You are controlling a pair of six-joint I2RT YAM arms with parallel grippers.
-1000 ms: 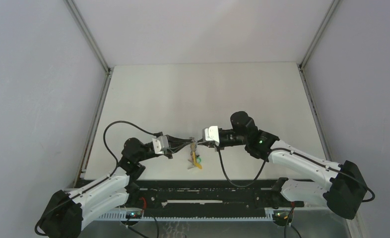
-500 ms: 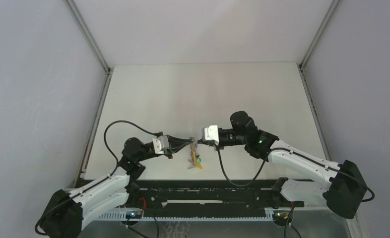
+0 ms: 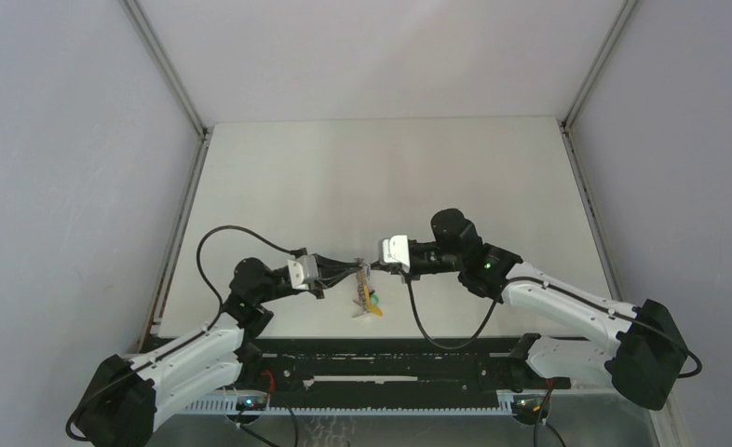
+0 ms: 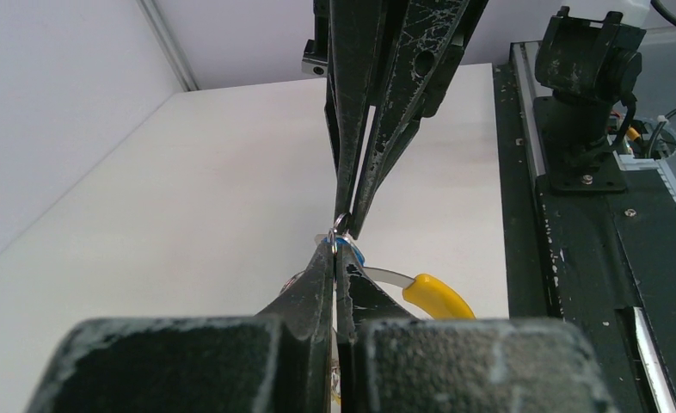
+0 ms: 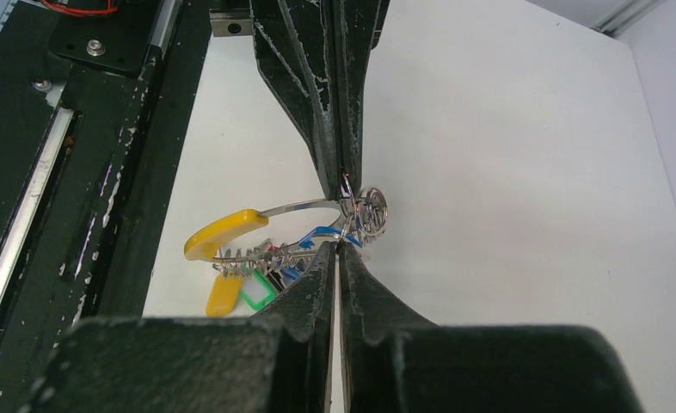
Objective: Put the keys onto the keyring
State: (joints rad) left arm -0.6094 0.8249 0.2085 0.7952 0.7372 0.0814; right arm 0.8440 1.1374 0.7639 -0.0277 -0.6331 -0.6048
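White table (image 3: 390, 168), grey walls on three sides, black rail (image 3: 390, 358) along the near edge. Right hand (image 3: 373, 264) has just snapped its fingers together and nudged a touch left. It's now pressed tight, tips right at the blue key (image 5: 322, 231) and a small wire loop (image 5: 373, 211); can't tell which it nips. Left hand (image 3: 355, 271) is pinched too, same as before, on the bare metal end of the keyring (image 5: 231, 231). Keyring hangs between the two sets of tips, yellow section toward the near side, other keys (image 5: 253, 297) bunched under it; can't tell if they touch the table. My read: second grip made, threading not done yet. Room: work sits close to the near edge, just far of the rail. Plenty of bare table far, left and right; walls well apart.
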